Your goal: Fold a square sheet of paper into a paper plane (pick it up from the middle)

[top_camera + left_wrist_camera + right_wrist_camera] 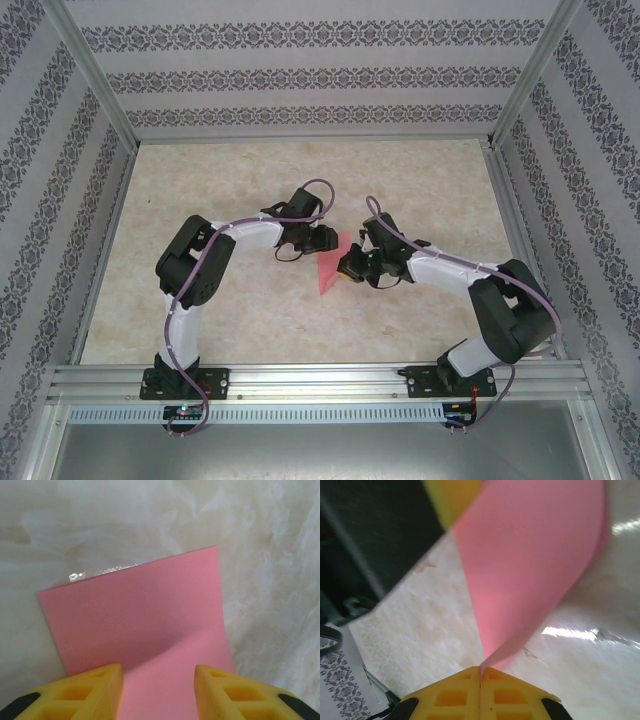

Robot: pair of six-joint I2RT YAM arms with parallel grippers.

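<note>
The square sheet of paper (330, 264) sat at the middle of the table (230, 180), well away from all four edges, between the tips of the two arms. From above it looked like a narrow pink wedge, because part of it was raised off the surface.

The right gripper (350, 266) came in from the right side. In the right wrist view the right gripper (481, 670) had its yellow fingers (515, 695) pressed flat together, pinching a corner of the sheet (530, 565). From that pinch the pink paper rose and widened away from the camera, above the marbled table (430, 625). Beyond it, at the top of that view, one yellow finger (452, 500) of the other arm showed in front of a dark, blurred body.

The left gripper (318, 241) met the sheet from the left and far side. In the left wrist view the left gripper (157, 672) stood released, its two yellow fingers (95, 687) apart with a clear gap. The sheet (145, 615) ran through that gap and out ahead of them. Its far edge and left corner lay down on the table (260, 540), while its right side curved upward toward the camera. Whether the fingertips touched the paper could not be told.
</note>
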